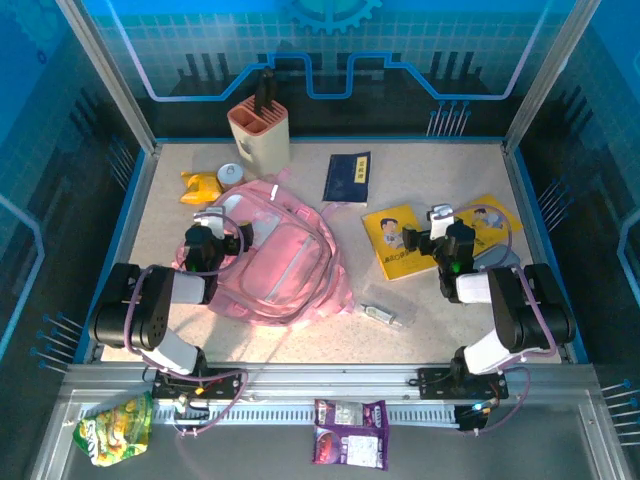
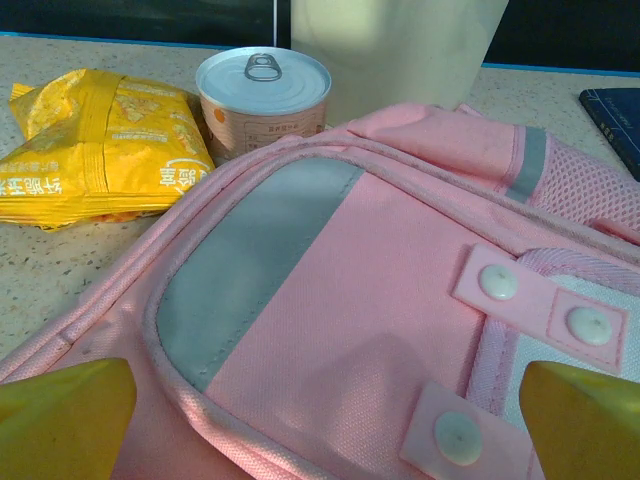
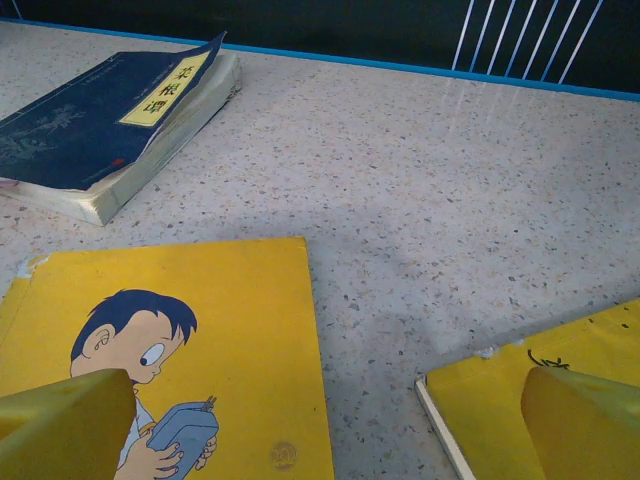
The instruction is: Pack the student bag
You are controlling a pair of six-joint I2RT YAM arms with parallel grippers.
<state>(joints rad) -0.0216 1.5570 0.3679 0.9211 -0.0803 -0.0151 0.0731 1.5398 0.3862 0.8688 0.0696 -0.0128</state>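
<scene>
**Open the bag first**
The left claw and right claw are spread wide and empty. The student bag lies flat on the counter under the left one. It looks shut, so find its zip before lifting the yellow book

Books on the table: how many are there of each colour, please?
Yellow books: 2
Dark blue book: 1
Total: 3

Can behind student bag, booklet right
</scene>
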